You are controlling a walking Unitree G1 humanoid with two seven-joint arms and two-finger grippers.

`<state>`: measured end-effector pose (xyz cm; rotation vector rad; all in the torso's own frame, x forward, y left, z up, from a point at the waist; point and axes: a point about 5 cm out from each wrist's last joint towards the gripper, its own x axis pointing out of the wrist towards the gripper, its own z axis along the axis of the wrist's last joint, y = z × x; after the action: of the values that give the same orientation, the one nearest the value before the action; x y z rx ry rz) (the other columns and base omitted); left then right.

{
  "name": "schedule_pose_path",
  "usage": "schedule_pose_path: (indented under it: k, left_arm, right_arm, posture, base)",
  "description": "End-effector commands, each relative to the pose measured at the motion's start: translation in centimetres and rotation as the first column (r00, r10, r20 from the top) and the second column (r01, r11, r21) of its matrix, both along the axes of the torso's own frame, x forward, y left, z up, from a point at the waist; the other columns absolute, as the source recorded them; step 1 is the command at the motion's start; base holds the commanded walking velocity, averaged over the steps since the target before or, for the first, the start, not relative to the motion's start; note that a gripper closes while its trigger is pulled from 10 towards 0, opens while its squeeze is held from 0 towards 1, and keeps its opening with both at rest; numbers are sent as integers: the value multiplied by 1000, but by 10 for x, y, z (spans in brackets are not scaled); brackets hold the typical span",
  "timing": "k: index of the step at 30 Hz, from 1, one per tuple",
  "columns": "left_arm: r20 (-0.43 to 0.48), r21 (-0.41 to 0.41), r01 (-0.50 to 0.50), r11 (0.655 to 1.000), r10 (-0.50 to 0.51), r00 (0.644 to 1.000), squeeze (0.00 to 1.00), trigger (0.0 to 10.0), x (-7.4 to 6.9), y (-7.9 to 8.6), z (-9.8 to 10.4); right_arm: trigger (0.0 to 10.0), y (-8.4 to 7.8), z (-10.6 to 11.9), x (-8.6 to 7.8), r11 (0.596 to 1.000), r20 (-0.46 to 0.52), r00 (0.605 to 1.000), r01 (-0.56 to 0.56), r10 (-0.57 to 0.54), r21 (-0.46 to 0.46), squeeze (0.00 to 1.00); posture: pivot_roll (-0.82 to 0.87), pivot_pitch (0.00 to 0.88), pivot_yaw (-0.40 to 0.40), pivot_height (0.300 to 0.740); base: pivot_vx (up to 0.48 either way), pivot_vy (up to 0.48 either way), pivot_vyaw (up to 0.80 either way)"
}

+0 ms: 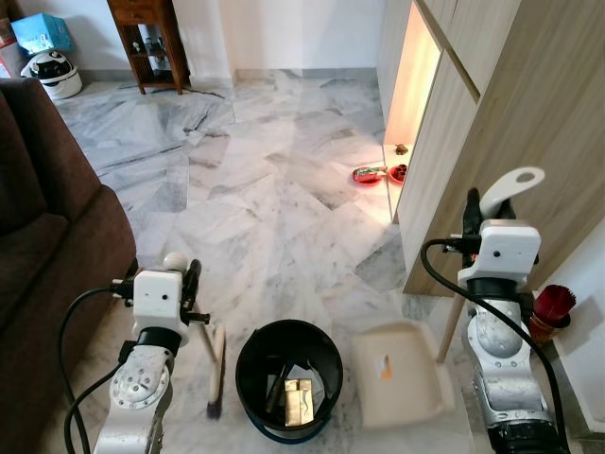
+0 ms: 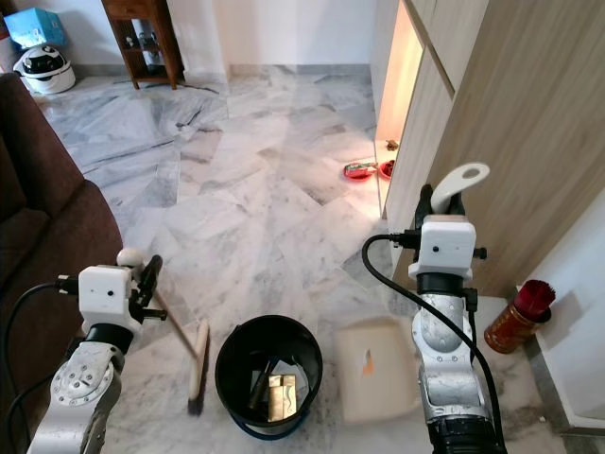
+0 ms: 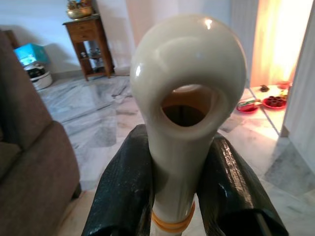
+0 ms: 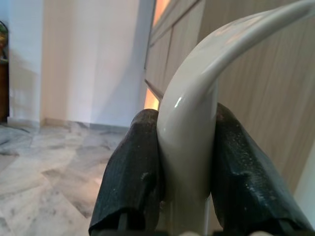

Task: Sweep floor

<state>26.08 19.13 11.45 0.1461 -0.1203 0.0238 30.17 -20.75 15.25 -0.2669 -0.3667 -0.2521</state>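
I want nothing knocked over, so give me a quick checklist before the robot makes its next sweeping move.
1. Left gripper clamped on the broom handle: ok.
2. Right gripper clamped on the dustpan handle: ok.
3. Dustpan resting on the floor beside the black bin: ok.
4. Broom head down at the floor, left of the bin: ok.
5. Debris in the dustpan: none, the small orange bit is a sticker: ok.
6. Broom touching the bin: no.
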Motion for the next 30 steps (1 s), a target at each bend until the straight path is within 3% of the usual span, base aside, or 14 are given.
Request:
schedule_pose_path:
  k: [1,7,30]
  left_arm:
    - [49,6,-20,1000,19,999,0,10000,0,5,8]
    - [19,0,10,1000,-10,1000,0,10000,-1,-1,-1]
    - [41,-2,23,1000,-23,999,0,10000,0,-4,2]
  right_arm:
    - [10000,-5,9,1,1000,58,998,2,-1,-11,0]
    - [10000,-8,2,4,1000,37,999,-15,16,-9,0]
    - [10000,1,1,8,995,37,995,-94,93,16,0]
  posture:
    - [40,62,47,740]
    - [38,74,42,740]
    - [23,80,38,740]
  base:
    - [0,0,0]
    - [0,0,0]
    - [0,0,0]
